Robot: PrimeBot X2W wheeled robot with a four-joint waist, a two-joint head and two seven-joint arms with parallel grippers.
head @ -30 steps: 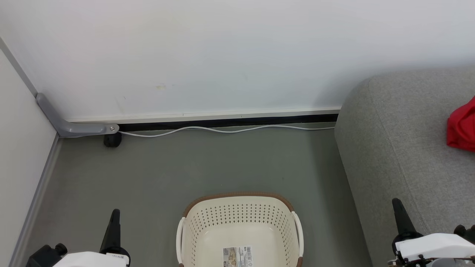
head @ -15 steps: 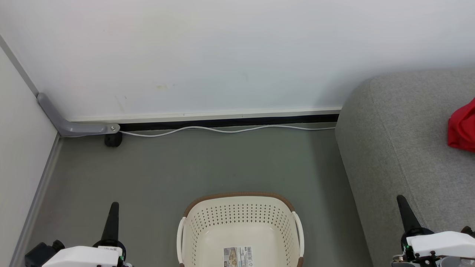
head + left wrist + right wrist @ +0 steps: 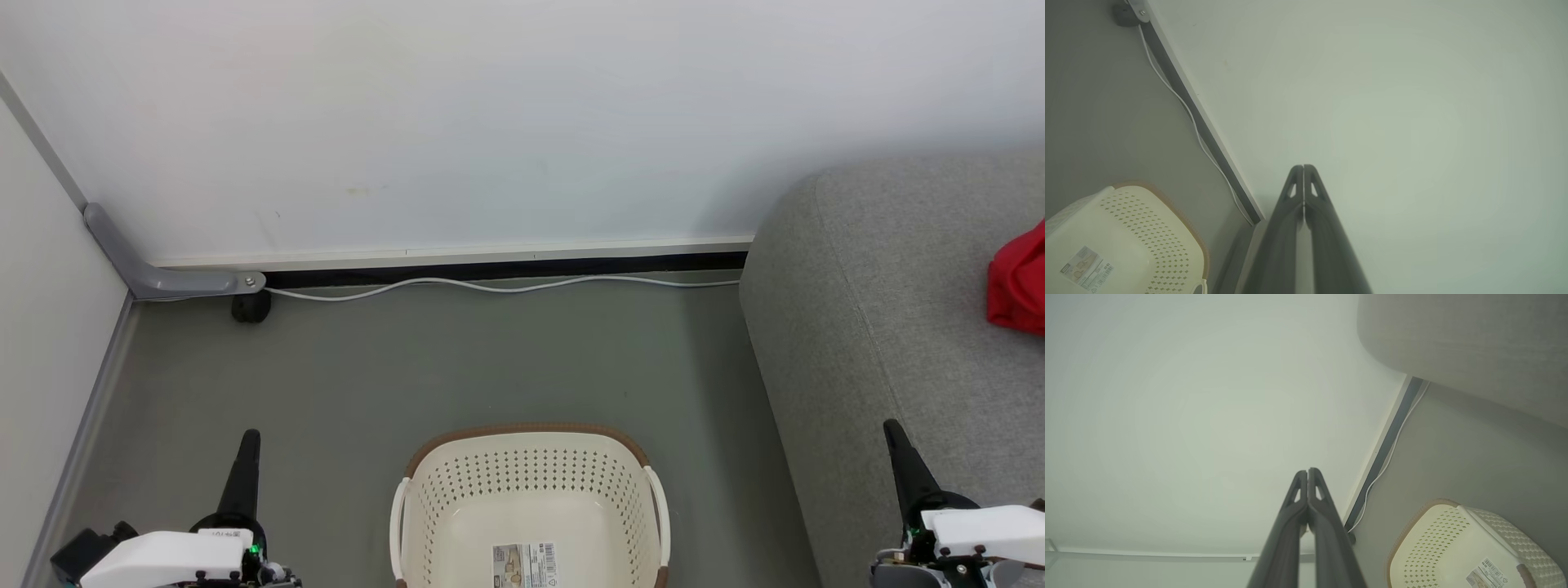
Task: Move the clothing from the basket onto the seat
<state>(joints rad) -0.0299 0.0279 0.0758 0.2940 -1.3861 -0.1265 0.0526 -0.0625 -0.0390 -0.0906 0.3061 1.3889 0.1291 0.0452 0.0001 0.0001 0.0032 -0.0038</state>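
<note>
The red clothing [image 3: 1017,282] lies on the grey sofa seat [image 3: 890,294] at the right edge of the head view. It is cut off by the frame, so how many garments are there cannot be told. The cream basket [image 3: 531,474] stands on the floor [image 3: 424,359] at the bottom centre, well apart from the garment. Its inside is bare except for the paper label [image 3: 525,565] on its base; both wrist views show the same pale interior, with nothing red in it. Its near end runs off the bottom edge of the head view.

Over the last second the clothing, basket and seat keep their places, apart from a faint shift of the whole picture. The arms have drifted. The left gripper [image 3: 249,437] at the lower left has slid a little up the frame, and the right gripper [image 3: 891,426] at the lower right has moved outward, over the front of the seat. Each gripper has its fingers pressed together on nothing, and each wrist view shows the tips meeting against the white wall [image 3: 490,122].

With the visible basket cleared and red fabric already on the cushion, the transfer looks finished or nearly so. The arms seem to be settling at rest rather than reaching.

A white cable [image 3: 490,286] runs along the skirting.
</note>
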